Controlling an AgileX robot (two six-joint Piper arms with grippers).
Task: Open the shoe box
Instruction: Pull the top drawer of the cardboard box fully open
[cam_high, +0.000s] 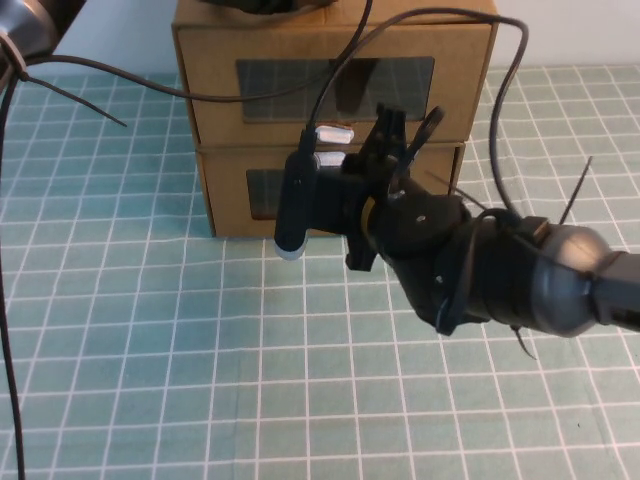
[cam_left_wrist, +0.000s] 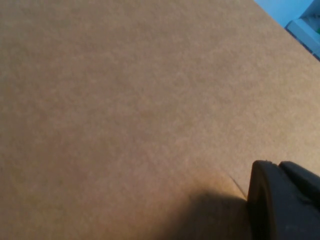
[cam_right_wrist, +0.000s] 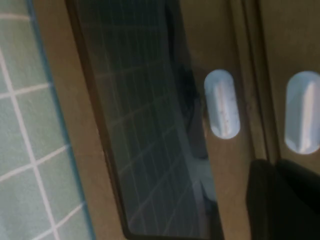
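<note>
Cardboard, plain brown and matte, forms two stacked rectangular boxes at the far middle of the table. The upper shoe box (cam_high: 335, 60) rests squarely on the lower shoe box (cam_high: 225, 195), and both fronts are closed. Each front has a dark, glossy rectangular window: the upper window (cam_high: 290, 80) and the lower window (cam_high: 262, 192). In the right wrist view the lower window mirrors the grid of the cloth. Two small pale tabs with rounded oval ends sit either side of the seam between the boxes, the upper tab (cam_high: 334, 131) just above the lower tab (cam_high: 330, 158).

The tablecloth (cam_high: 150, 330) is teal, ruled with thin white lines into squares.

The right gripper (cam_high: 400, 122), black and angular, is held at the box fronts near the seam, just to the right of the tabs. Its jaws are closed with nothing between them. A dark oblong module with a pale rounded end (cam_high: 295, 200) hangs beside its wrist, in front of the lower window.

The left gripper (cam_left_wrist: 282, 200) shows only as a black rounded edge close over a smooth cardboard surface, where it casts a soft shadow; whether its jaws are open or closed cannot be told.

Thin black cables (cam_high: 510, 70) arc across the upper box.
</note>
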